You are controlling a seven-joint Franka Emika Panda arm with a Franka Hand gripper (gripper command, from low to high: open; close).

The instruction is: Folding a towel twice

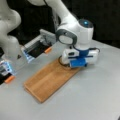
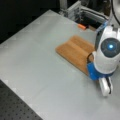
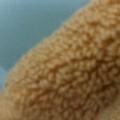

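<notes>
The orange-brown towel lies flat on the grey table as a long, narrow rectangle, and a lengthwise ridge shows along the towel in a front view. My gripper is down on the towel's end at a front view's right, with its fingers hidden under the white and blue hand. The same gripper sits at the towel's lower right end. In the wrist view the towel's terry pile fills most of the picture, very close, with grey table at the upper left.
A metal frame with an orange-tipped part stands behind the towel, and another orange tip is at the left. The robot's base is at far left. A black perforated board borders the table.
</notes>
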